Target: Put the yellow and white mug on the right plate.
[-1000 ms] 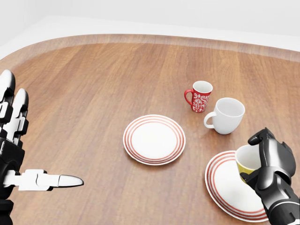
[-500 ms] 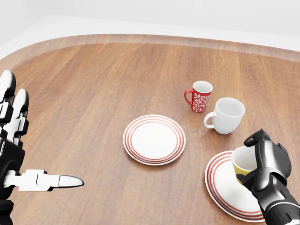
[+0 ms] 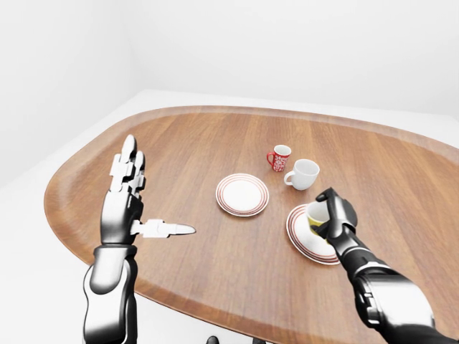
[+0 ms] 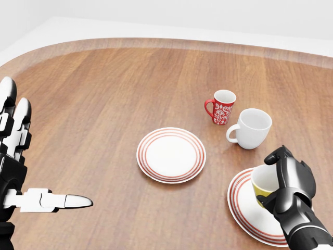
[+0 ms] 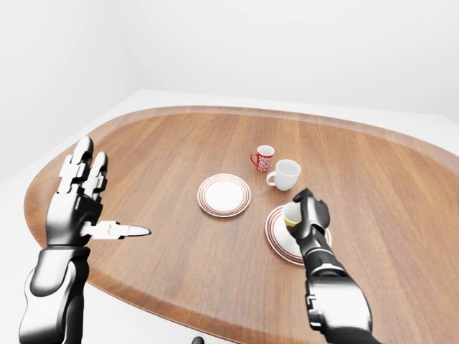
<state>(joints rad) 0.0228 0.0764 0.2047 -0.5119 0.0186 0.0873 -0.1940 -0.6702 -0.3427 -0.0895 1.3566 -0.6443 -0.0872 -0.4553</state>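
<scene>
Yellow and white mug (image 4: pixel 261 183) sits over the right plate (image 4: pixel 247 208), near its upper edge, gripped by the right hand (image 4: pixel 287 182). White mug (image 4: pixel 252 128) stands close above. Left hand (image 4: pixel 14 156) fingers spread, over bare table (image 4: pixel 93 104), well apart.

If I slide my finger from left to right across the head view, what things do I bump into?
Left hand → left plate → red mug → white mug → right hand, holding the yellow and white mug over the right plate.
</scene>
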